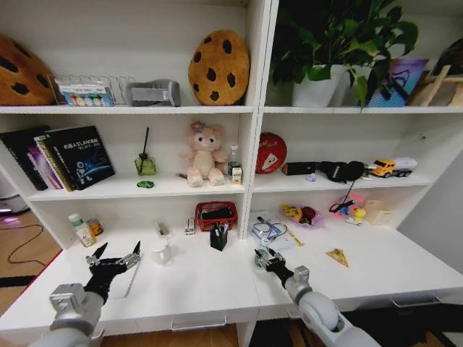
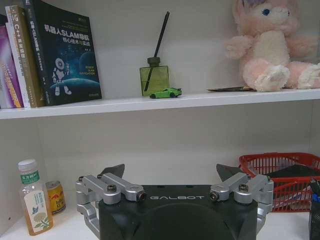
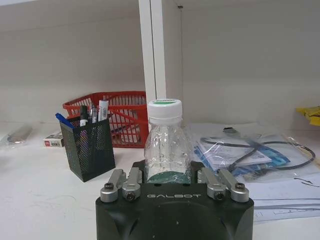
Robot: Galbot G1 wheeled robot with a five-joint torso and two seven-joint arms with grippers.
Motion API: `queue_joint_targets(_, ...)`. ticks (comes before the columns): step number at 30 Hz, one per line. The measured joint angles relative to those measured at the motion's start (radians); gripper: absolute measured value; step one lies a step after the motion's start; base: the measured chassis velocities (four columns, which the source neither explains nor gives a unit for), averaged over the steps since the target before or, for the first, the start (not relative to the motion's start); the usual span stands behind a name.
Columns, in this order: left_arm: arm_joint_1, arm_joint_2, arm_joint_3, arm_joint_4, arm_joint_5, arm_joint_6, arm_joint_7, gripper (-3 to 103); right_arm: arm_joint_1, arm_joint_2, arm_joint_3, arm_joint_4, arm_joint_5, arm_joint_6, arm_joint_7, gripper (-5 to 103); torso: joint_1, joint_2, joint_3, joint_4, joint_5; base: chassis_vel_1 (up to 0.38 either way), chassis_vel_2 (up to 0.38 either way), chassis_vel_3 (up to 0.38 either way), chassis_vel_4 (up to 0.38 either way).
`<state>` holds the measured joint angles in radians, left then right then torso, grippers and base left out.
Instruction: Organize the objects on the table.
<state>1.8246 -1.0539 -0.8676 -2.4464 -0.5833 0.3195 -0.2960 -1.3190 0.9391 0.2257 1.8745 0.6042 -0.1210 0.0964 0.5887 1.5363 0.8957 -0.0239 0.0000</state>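
right gripper (image 1: 263, 258): low over the white table (image 1: 195, 282), just right of middle, fingers pinching the clear bottle (image 3: 164, 141) around its middle
clear bottle: upright between those fingers, white cap with a green top, looks empty
left gripper (image 1: 114, 257): hanging over the left part of the table, fingers spread wide with nothing in them
pen holder (image 3: 90, 145): black mesh cup with a few pens (image 3: 94, 112) sticking up, just past the right gripper, in front of the red basket (image 3: 122, 112)
papers and cable (image 3: 250, 150): flat on the table behind the bottle, beside the basket
tea bottle (image 2: 34, 204): far left by the wall, small yellow can (image 2: 56, 197) right next to it
green toy car (image 2: 165, 93): up on the shelf above, just in front of the green diffuser bottle (image 2: 154, 79)
books (image 2: 50, 55): same shelf, leaning at the left
pink plush (image 2: 272, 45): sitting on that shelf, right of the car
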Motion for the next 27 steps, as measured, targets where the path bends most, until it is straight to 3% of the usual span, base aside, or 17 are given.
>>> queue_joint_targets(3,0.0,0.0,0.0,0.0,0.0,0.0,0.0,100,-0.017,-0.002,0.017,0.014,0.002,0.0,-0.003,35,0.0,0.0,0.0,0.0,0.0,0.0,0.0,0.0,0.0)
queue_joint_targets(8,0.0,0.0,0.0,0.0,0.0,0.0,0.0,100,-0.044,-0.007,0.043,0.037,0.003,0.0,-0.008,26,0.0,0.0,0.0,0.0,0.0001,0.0,0.0,0.0,0.0)
queue_joint_targets(14,0.0,0.0,0.0,0.0,0.0,0.0,0.0,100,-0.16,-0.03,0.135,0.134,-0.008,0.036,-0.025,25,0.0,0.0,0.0,0.0,0.0,0.0,0.0,0.0,0.0)
queue_joint_targets(17,0.0,0.0,0.0,0.0,0.0,0.0,0.0,100,-0.354,-0.031,0.236,0.259,-0.053,0.095,-0.062,25,0.0,0.0,0.0,0.0001,-0.0001,0.0,0.0,0.0,0.0)
queue_joint_targets(18,0.0,0.0,0.0,0.0,0.0,0.0,0.0,100,-0.354,-0.031,0.236,0.259,-0.053,0.095,-0.062,25,0.0,0.0,0.0,0.0001,-0.0001,0.0,0.0,0.0,0.0)
queue_joint_targets(19,0.0,0.0,0.0,0.0,0.0,0.0,0.0,100,-0.422,-0.022,0.261,0.28,-0.098,0.141,-0.078,25,0.0,0.0,0.0,-0.0002,-0.0003,0.0,0.0,0.0,0.0)
queue_joint_targets(21,0.0,0.0,0.0,0.0,0.0,0.0,0.0,100,-0.57,0.023,0.331,0.283,-0.292,0.303,-0.153,25,0.0,0.0,0.0,-0.0003,-0.0004,0.0,0.0,0.0,0.0)
queue_joint_targets(22,0.0,0.0,0.0,0.0,0.0,0.0,0.0,100,-0.57,0.023,0.331,0.283,-0.292,0.303,-0.153,25,0.0,0.0,0.0,-0.0003,-0.0004,0.0,0.0,0.0,0.0)
queue_joint_targets(25,0.0,0.0,0.0,0.0,0.0,0.0,0.0,100,-0.739,0.094,0.383,0.21,-0.445,0.522,-0.296,25,0.0,0.0,0.0,-0.0002,0.0001,0.0,0.0,0.0,0.0)
queue_joint_targets(26,0.0,0.0,0.0,0.0,0.0,0.0,0.0,100,-0.739,0.094,0.383,0.21,-0.445,0.522,-0.296,25,0.0,0.0,0.0,-0.0002,0.0001,0.0,0.0,0.0,0.0)
queue_joint_targets(27,0.0,0.0,0.0,0.0,0.0,0.0,0.0,100,-0.778,0.107,0.39,0.172,-0.464,0.592,-0.343,25,0.0,0.0,0.0,-0.0003,-0.0001,0.0,0.0,0.0,0.0)
